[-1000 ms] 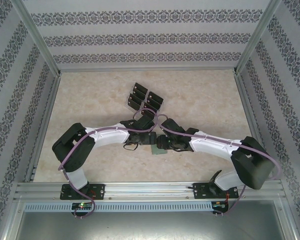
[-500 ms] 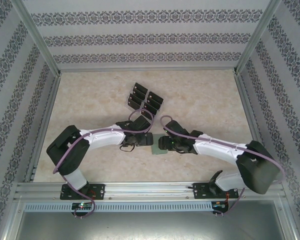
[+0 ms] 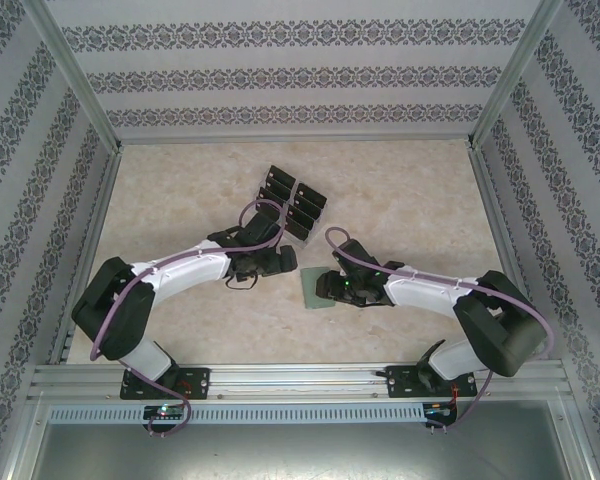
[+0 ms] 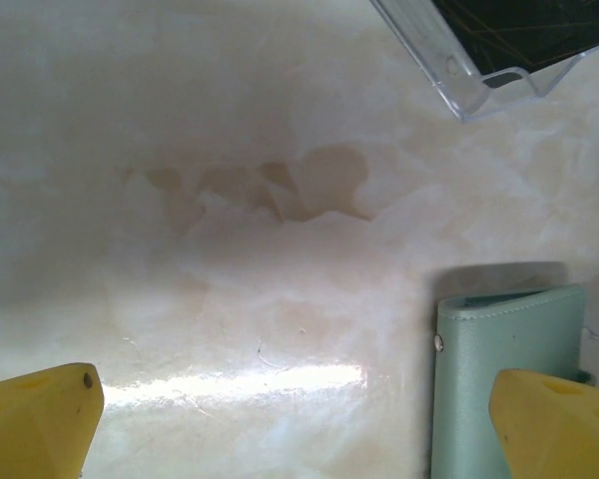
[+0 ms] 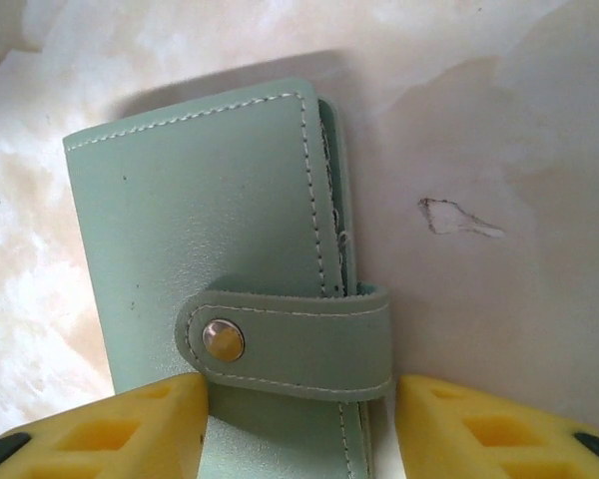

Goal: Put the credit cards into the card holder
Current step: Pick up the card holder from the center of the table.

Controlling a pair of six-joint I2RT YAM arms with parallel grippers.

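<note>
The sage-green card holder [image 5: 200,230] lies folded on the marble table, its tab [image 5: 299,344] snapped shut over the opening edge. My right gripper [image 5: 299,429] is open just above it: one yellow fingertip [image 5: 110,429] sits over the cover and the other over the table beside the tab. In the top view the card holder [image 3: 311,294] pokes out left of the right gripper [image 3: 330,287]. My left gripper [image 4: 299,429] is open and empty over bare table, with the card holder [image 4: 504,379] by its right finger. Black credit cards [image 3: 292,198] stand behind it.
The cards sit in a clear acrylic tiered rack [image 4: 449,65] just beyond the left gripper [image 3: 286,261]; several black cards show inside it. Patterned walls and aluminium frame posts [image 3: 80,90] enclose the table on three sides.
The left gripper has pulled back up and to the left, away from the card holder, which now shows more. The right gripper has stayed at the card holder, with its arm lowered and stretched.
</note>
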